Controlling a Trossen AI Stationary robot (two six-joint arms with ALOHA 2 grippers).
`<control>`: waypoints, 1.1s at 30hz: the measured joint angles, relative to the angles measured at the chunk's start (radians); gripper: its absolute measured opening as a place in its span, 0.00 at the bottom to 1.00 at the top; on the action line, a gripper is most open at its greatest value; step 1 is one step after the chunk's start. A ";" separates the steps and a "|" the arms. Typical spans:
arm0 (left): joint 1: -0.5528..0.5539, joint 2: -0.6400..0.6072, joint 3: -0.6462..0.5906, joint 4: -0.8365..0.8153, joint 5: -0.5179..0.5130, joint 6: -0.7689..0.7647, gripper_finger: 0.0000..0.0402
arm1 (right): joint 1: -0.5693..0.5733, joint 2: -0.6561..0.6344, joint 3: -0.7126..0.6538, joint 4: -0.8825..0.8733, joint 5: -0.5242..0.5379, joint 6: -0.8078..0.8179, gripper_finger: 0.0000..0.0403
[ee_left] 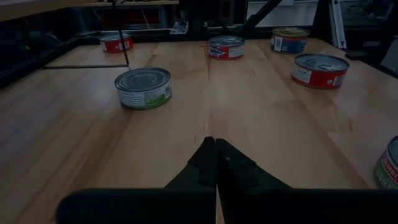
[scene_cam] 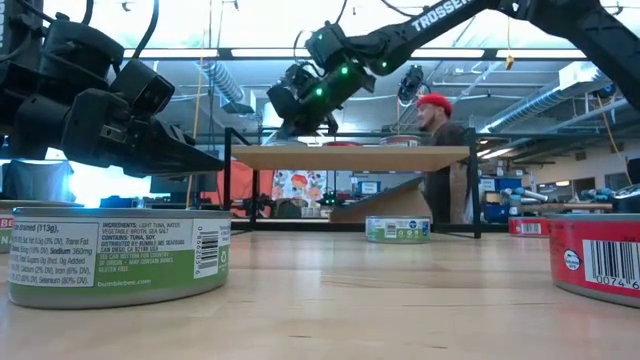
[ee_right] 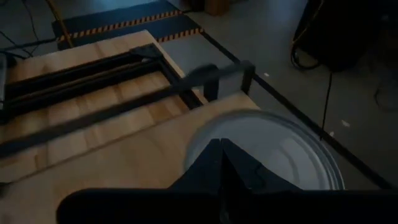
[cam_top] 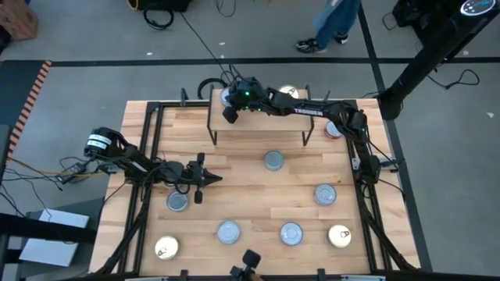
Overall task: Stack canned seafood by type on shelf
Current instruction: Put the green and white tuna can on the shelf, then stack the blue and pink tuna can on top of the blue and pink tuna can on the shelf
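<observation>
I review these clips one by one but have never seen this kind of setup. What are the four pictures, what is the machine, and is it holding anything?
Two dark robot arms work at a wooden table. One picture looks straight down, one looks level across the tabletop, and two come from cameras on the arms' wrists. The right gripper reaches over the shelf, a small raised board, its fingers shut just above a tin lying there; it grips nothing. The left gripper hovers over the table, shut and empty. Loose flat tins are scattered on the table, silver-topped or gold-topped. A person stands in the room behind.
</observation>
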 joint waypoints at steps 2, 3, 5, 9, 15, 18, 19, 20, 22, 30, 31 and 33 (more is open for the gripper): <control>0.000 0.000 0.000 0.000 0.000 0.000 0.01 | 0.007 -0.021 0.000 0.012 0.000 -0.015 0.06; 0.000 0.000 0.000 0.000 0.000 0.000 0.01 | 0.010 -0.034 0.000 0.011 0.000 -0.021 0.06; 0.000 0.000 0.000 0.001 0.001 0.001 0.01 | 0.019 -0.062 0.001 0.008 -0.009 -0.044 0.07; 0.000 0.000 0.000 0.001 0.003 0.002 0.01 | 0.053 -0.126 0.001 -0.057 -0.037 -0.122 0.06; 0.000 0.000 0.000 0.000 0.005 0.003 0.01 | 0.114 -0.204 -0.078 -0.105 0.011 -0.237 0.02; 0.000 0.000 0.000 0.000 0.014 0.003 0.01 | 0.140 -0.224 -0.191 -0.032 0.023 -0.244 0.01; 0.000 0.000 0.000 0.000 0.014 0.003 0.01 | 0.152 -0.236 -0.234 0.019 0.023 -0.243 0.01; 0.000 0.000 0.000 0.000 0.014 0.003 0.01 | 0.165 -0.252 -0.279 0.077 0.020 -0.238 0.01; 0.000 0.000 0.000 0.000 0.014 0.003 0.01 | 0.192 -0.285 -0.367 0.182 0.016 -0.222 0.01; 0.000 0.000 0.002 0.001 0.014 0.008 0.01 | 0.330 -0.437 -0.634 0.351 0.052 -0.168 0.00; 0.000 0.000 0.004 -0.002 0.014 0.007 0.01 | 0.352 -0.454 -0.658 0.349 0.061 -0.159 0.00; 0.000 0.000 0.014 -0.011 0.014 -0.004 0.01 | 0.395 -0.474 -0.703 0.344 0.092 -0.151 0.00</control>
